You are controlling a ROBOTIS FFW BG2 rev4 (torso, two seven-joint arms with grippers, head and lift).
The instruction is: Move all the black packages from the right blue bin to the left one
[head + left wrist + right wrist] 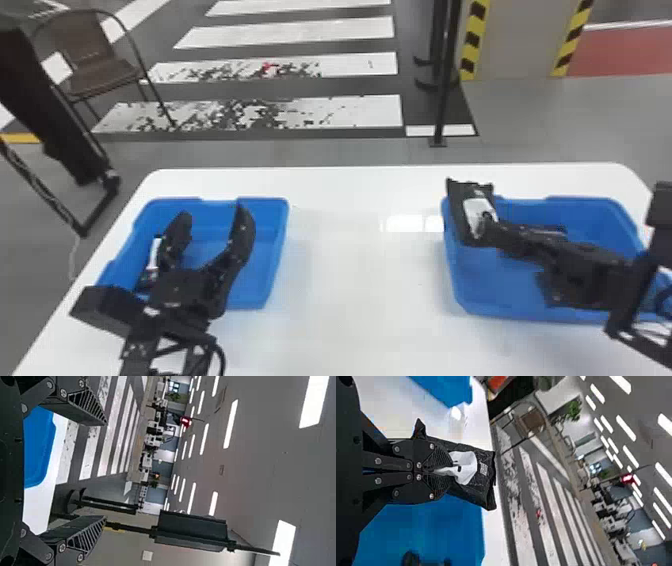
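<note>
Step in hand (my read): carry pkg from R bin to L bin.

Obs, head view:
- R gripper (442, 471), right of frame, pinched shut on a black package (472, 491) at its white label (464, 465); film creased at the grip, far end sticking out free past the fingertips. Pkg is at upper L corner of right blue bin (505, 302), over the rim; contact w/ rim: can't tell.
- L gripper (214, 214), lower left of frame, fingers wide apart, nothing between, over left blue bin (272, 252).
- Dark item w/ white strip (154, 254) at L side of that bin, partly behind L gripper; prob. a pkg already moved.
- No. left in R bin: can't tell, R arm blocks much of it.

Method notes:
- Raise pkg well clear of rim before going sideways; free end could snag or twist the soft film in the pinch.
- Keep squeeze firm but not crushing; travel smooth & level across white table (350, 300), mid frame.
- L gripper sits in the drop zone: back it off first, or, if handover intended, offer the free end between its fingers & let go w/ R only once L has a firm bite.
- If direct drop: go low inside L bin, toward its R side, then open, approx. no fall.
</note>
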